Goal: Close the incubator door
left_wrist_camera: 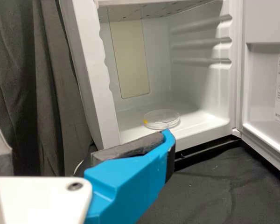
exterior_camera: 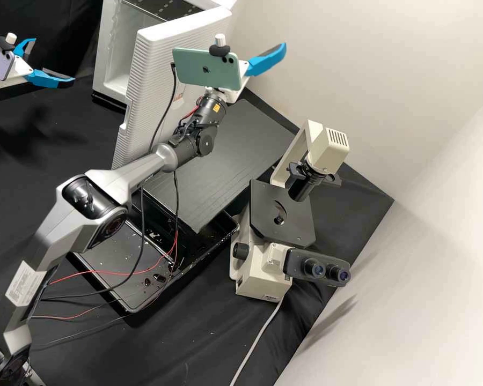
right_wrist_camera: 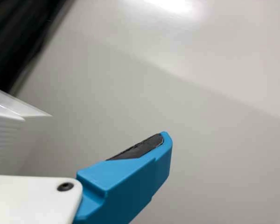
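Note:
In the high view the white incubator [exterior_camera: 108, 69] stands open at the back, its ribbed door [exterior_camera: 147, 91] swung out. To the left of it my left gripper [exterior_camera: 53, 60] is open and empty. My right gripper [exterior_camera: 266, 60] is beyond the door's outer side, its other finger hidden behind the phone. In the left wrist view the open left gripper [left_wrist_camera: 79, 130] faces the incubator's interior [left_wrist_camera: 196, 88], with the door [left_wrist_camera: 265, 100] standing away from the opening. In the right wrist view a white, ribbed corner of the door [right_wrist_camera: 3, 135] lies near the right gripper [right_wrist_camera: 79, 137], whose fingers stand apart.
A clear dish [left_wrist_camera: 162, 119] lies on the incubator floor. A microscope [exterior_camera: 282, 214] stands at the right of the bench, beside a black tray [exterior_camera: 129, 308] and a dark flat panel [exterior_camera: 241, 145]. Loose cables cross the tray. A pale wall [exterior_camera: 402, 80] rises behind.

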`<state>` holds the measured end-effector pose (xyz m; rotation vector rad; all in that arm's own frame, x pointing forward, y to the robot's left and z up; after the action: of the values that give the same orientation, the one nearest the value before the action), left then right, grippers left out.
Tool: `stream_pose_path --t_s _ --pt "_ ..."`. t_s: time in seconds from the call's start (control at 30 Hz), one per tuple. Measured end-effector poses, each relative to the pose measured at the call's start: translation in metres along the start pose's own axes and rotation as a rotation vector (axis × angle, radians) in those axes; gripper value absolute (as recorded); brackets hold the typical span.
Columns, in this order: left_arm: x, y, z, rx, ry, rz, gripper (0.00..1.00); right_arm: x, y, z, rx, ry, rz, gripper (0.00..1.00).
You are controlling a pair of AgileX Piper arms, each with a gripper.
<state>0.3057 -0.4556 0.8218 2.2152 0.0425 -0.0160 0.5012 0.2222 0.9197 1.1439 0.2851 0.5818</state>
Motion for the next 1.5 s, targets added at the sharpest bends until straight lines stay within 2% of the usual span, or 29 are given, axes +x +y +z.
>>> stream_pose_path --t_s 0.2,0.53,0.77,0.93,1.0,1.07,1.27,1.4,1.5 --pt "0.000 0.000 0.000 0.000 0.000 0.000 1.00 0.010 0.003 -0.022 0.006 0.089 -0.022 1.00" --pt "0.000 0.000 0.000 0.000 0.000 0.000 1.00 0.020 0.009 -0.058 0.075 0.172 -0.038 1.00" --pt "0.000 0.000 0.000 0.000 0.000 0.000 1.00 0.024 0.008 -0.084 0.089 0.241 -0.064 1.00" --pt "0.000 0.000 0.000 0.000 0.000 0.000 1.00 0.025 0.002 -0.096 0.106 0.262 -0.078 1.00" --pt "0.000 0.000 0.000 0.000 0.000 0.000 1.00 0.023 0.002 -0.098 0.120 0.263 -0.083 1.00" --pt "0.000 0.000 0.000 0.000 0.000 0.000 1.00 0.019 0.000 -0.099 0.152 0.256 -0.088 1.00" --pt "0.000 0.000 0.000 0.000 0.000 0.000 1.00 0.004 -0.006 -0.096 0.214 0.274 -0.057 1.00" --pt "0.000 0.000 0.000 0.000 0.000 0.000 1.00 -0.008 0.000 -0.084 0.242 0.270 -0.022 1.00" --pt "0.000 0.000 0.000 0.000 0.000 0.000 1.00 -0.020 0.001 -0.067 0.264 0.229 -0.010 1.00"
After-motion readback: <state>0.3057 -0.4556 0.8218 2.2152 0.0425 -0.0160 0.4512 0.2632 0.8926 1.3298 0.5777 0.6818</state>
